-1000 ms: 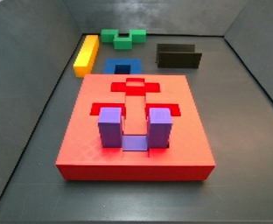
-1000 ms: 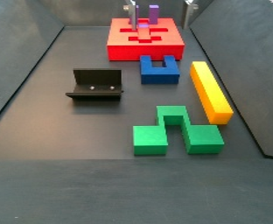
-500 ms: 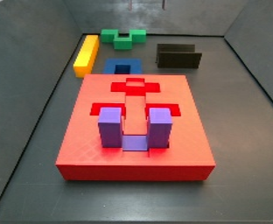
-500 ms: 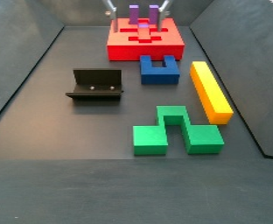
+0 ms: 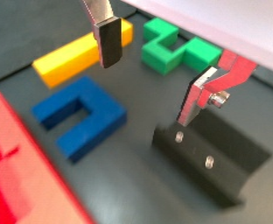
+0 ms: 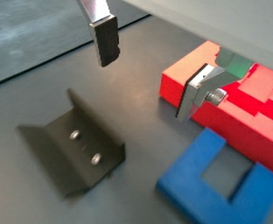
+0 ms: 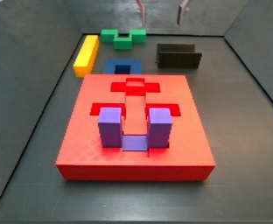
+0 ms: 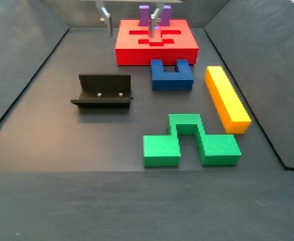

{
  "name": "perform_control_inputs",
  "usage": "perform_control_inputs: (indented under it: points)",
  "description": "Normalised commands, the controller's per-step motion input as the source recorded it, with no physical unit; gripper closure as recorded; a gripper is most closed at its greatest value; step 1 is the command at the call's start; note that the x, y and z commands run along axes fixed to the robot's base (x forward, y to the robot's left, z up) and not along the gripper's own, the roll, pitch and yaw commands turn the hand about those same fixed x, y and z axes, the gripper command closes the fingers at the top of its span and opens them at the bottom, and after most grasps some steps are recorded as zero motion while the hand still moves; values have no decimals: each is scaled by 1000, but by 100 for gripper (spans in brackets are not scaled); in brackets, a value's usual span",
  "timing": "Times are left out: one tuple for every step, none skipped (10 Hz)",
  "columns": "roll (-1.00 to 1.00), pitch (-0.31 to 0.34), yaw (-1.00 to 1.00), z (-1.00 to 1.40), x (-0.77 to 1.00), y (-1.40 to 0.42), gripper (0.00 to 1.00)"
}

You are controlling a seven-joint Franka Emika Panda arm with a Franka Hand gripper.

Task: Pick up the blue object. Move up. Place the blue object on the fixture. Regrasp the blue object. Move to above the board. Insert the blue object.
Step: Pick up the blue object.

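Dark-blue and U-shaped, the small blue object (image 8: 172,73) lies flat on the grey floor just beside the near edge of the board (image 8: 156,40), a large flat red slab with cross- and slot-shaped recesses in its top. In a side view its square notch opens toward the board; a wrist view shows the same block (image 5: 80,115) lying apart from everything else, with bare floor around it.

High over the floor hangs the gripper (image 5: 154,74), its two flat silver fingers with dark pads spread wide and nothing between them. In a side view only the fingertips (image 7: 143,12) show at the top edge, above the far end of the floor.

A dark channel-shaped bracket with two walls, the fixture (image 8: 103,91), stands on the floor well apart from the blue block; two small screw heads show on its face in a wrist view (image 6: 71,148).

On the board, a lighter purple U-shaped block (image 7: 133,126) stands upright with its prongs pointing up. A long yellow bar (image 8: 226,96) lies beside the blue object, and a green notched block (image 8: 187,139) rests near the bar's end.
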Motion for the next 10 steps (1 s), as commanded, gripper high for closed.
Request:
perform_control_inputs:
  points:
    - [184, 0, 0, -586, 94, -700, 0]
    - [90, -30, 6, -846, 0, -677, 0]
    - [0, -86, 3, -909, -166, -434, 0]
    - [-87, -101, 40, -674, -326, -94, 0]
    - [-147, -131, 114, -554, -460, 23, 0]
    - [-166, -110, 203, -431, -263, 0, 0]
    - [-166, -131, 177, -206, -349, 0, 0]
    - [-136, -140, 154, 100, -300, 0, 0]
    - [-16, -104, 186, 0, -74, -203, 0]
    - [27, -129, 54, -260, -366, -303, 0]
